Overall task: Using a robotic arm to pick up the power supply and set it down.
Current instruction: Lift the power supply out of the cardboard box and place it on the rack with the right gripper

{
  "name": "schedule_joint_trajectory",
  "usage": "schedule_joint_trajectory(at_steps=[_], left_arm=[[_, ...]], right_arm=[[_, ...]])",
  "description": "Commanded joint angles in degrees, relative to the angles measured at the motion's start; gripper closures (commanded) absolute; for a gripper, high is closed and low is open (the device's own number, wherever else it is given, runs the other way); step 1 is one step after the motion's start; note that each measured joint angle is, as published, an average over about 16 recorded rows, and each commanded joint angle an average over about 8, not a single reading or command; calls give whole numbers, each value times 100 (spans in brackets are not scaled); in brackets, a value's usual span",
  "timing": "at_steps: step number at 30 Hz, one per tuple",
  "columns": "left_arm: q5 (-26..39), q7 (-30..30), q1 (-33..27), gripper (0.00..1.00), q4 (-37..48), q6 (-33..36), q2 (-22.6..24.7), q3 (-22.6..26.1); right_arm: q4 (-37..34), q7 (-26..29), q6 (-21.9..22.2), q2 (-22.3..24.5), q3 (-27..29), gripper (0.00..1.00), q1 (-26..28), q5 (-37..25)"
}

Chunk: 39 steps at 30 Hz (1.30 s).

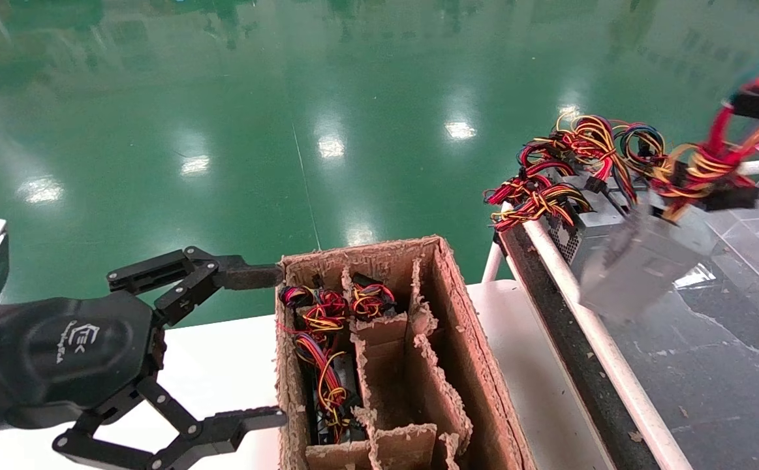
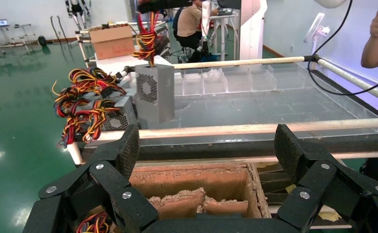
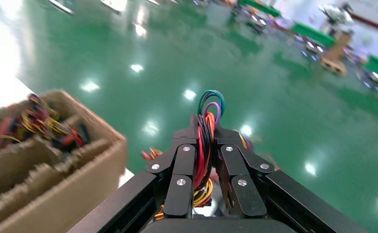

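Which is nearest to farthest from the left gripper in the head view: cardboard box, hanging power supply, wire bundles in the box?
1. Cardboard box, its near wall at the left gripper fingertips.
2. Wire bundles, just inside the box's left compartments.
3. Power supply, hanging far right over the conveyor.

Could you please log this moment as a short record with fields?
right pincer: shut on the wires of the power supply
power supply: hanging tilted from its wires over the clear tray
other supplies: stacked at the tray's end, wires trailing
left pincer: open, at the side of the box
box: cardboard, with dividers; wired units in two columns
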Motion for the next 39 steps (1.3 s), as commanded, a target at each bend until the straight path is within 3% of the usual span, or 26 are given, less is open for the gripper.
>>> schedule_joint_trajectory(at_steps=[1, 11, 28, 39], left_arm=[[0, 0, 0, 0, 0, 0, 0, 0], [-1, 1, -1, 0, 0, -1, -1, 2], [-4, 3, -1, 0, 0, -2, -2, 5], [-5, 4, -2, 0, 0, -3, -3, 7]], right_arm=[[-103, -38, 7, 121, -9, 100, 0, -80], [-1011, -375, 372, 152, -153, 100, 197, -587], [-2391, -1393, 1008, -600, -552, 100, 1141, -1469], [-3021, -1791, 1064, -1052, -662, 100, 1595, -1645]])
